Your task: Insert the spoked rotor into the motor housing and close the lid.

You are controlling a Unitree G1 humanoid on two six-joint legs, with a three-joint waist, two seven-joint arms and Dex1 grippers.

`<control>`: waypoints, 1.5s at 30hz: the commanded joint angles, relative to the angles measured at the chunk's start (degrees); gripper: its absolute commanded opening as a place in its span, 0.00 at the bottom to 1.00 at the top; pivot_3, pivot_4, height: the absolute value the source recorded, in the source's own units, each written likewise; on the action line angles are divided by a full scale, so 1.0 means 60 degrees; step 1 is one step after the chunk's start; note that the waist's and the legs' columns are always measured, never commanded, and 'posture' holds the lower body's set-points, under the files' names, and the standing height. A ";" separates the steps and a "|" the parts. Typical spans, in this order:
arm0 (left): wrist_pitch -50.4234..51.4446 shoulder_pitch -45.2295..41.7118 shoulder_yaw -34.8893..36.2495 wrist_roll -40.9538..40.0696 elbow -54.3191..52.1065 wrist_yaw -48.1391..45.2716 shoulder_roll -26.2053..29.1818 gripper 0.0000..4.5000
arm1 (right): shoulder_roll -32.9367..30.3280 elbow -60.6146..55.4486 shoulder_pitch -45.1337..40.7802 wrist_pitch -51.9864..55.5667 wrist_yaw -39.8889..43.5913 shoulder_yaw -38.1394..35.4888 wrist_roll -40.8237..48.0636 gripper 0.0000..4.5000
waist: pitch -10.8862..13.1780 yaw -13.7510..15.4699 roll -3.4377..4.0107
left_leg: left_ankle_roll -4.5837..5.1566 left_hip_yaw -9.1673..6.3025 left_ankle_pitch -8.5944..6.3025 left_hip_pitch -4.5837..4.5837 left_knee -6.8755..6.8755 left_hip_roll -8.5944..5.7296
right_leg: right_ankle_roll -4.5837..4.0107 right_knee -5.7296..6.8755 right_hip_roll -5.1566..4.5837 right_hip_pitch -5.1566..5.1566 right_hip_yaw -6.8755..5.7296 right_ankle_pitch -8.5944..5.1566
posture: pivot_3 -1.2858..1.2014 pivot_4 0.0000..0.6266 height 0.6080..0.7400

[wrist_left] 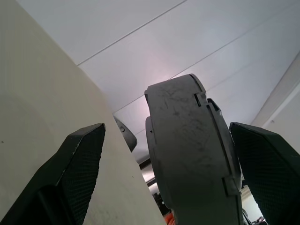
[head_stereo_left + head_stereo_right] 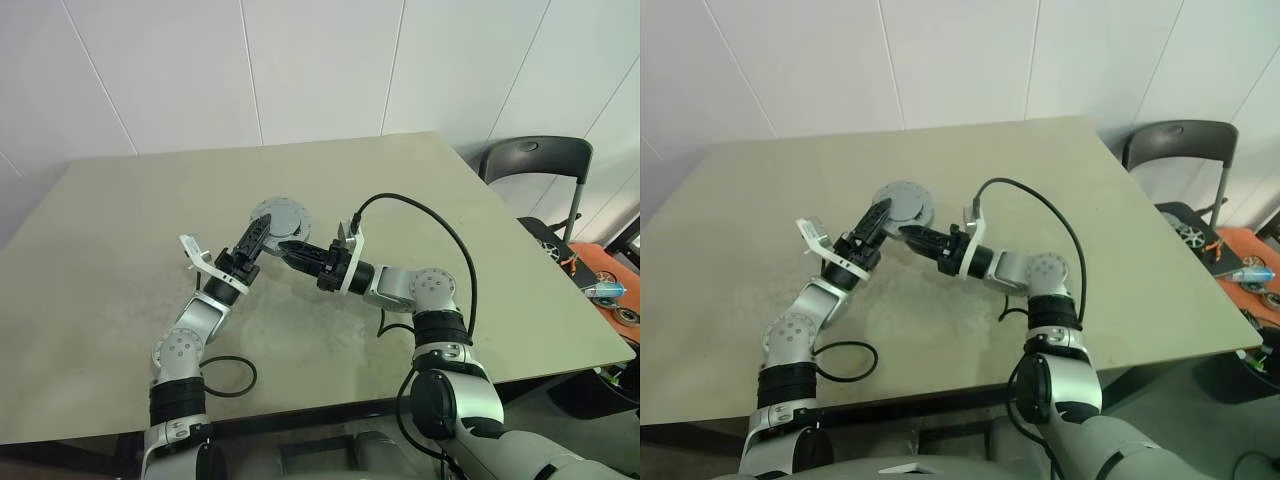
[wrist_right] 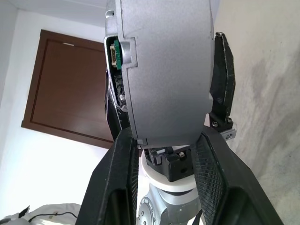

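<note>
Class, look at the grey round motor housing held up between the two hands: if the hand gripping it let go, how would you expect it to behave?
The motor housing looks like a rigid casing, so probably stiff, not floppy. The right hand pinches its edge while the left hand stands open around it; released, it would likely drop to the table. Being round, it might roll on edge before falling flat.
</note>
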 commanded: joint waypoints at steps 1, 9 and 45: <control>0.0165 -0.0012 -0.0165 0.0063 -0.0013 -0.0225 0.0143 1.00 | 0.0103 -0.0488 -0.0251 0.0076 0.0288 0.0025 0.0416 0.29 | 0.0000 0.0000 0.0000 | 0.0000 0.0000 0.0000 0.0000 0.0000 0.0000 | 0.0000 0.0000 0.0000 0.0000 0.0000 0.0000 | 0.52 0.00 1.00; 0.0231 -0.0051 -0.0003 -0.0029 0.0168 -0.0355 0.0151 0.64 | 0.0104 -0.0496 -0.0240 0.0135 0.0304 0.0079 0.0395 0.29 | 0.0000 0.0002 0.0000 | 0.0000 0.0000 0.0000 -0.0001 0.0001 0.0000 | 0.0000 0.0000 0.0000 0.0000 0.0000 0.0000 | 0.52 0.00 1.00; -0.4822 -0.1668 0.2475 0.1632 0.3246 0.2527 0.0205 0.52 | 0.0011 -0.0295 -0.0272 -0.0193 0.0401 0.0270 0.0320 0.89 | -0.0003 0.0010 -0.0007 | 0.0000 -0.0008 0.0000 0.0000 0.0000 0.0006 | -0.0003 -0.0003 0.0008 -0.0003 -0.0001 0.0003 | 0.52 0.00 1.00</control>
